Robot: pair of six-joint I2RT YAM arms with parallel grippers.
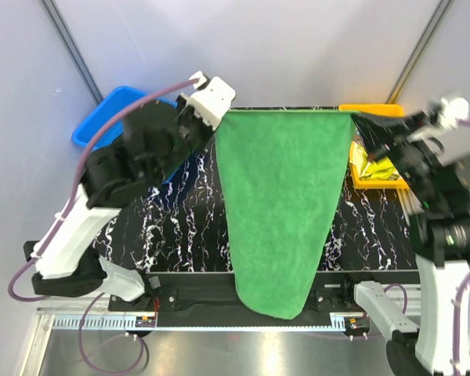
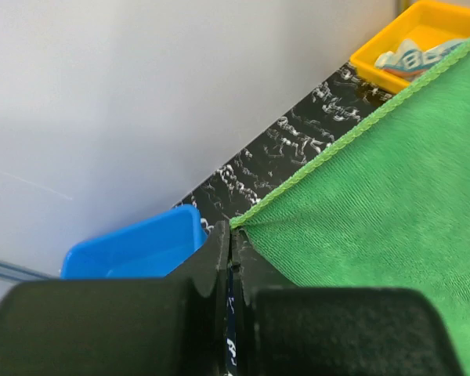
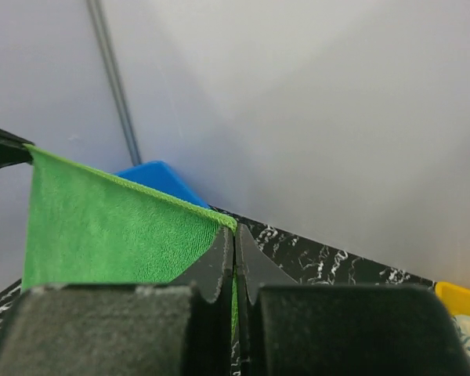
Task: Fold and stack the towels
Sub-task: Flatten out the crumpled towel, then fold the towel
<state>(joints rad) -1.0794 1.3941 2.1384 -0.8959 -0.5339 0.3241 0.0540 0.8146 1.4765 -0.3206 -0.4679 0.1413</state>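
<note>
**Green towel stretched between both grippers above the table**

The left gripper point(image 2: 231, 232) has its two fingers pressed together on one upper corner of the green towel point(image 1: 276, 204). Only the stitched hem emerges from between the fingertips. The right gripper point(image 3: 235, 233) pinches the other upper corner in the same way, jaws closed on the cloth edge. Between the two pinch points the top hem runs taut and nearly straight. Below it the towel hangs as one unfolded sheet that narrows to a rounded lower end near the arm bases. Whether that lower end touches the surface cannot be told.

Beneath the towel lies the black marbled table point(image 1: 180, 227). A blue bin point(image 1: 110, 113) stands at the far left corner, behind the left arm. An orange bin point(image 1: 368, 109) stands at the far right corner, just beside the right gripper. The yellow towel point(image 1: 374, 166) lies crumpled inside the orange bin. The left wrist view also shows the lettered towel point(image 2: 423, 56) in that bin, pale with teal print.
</note>
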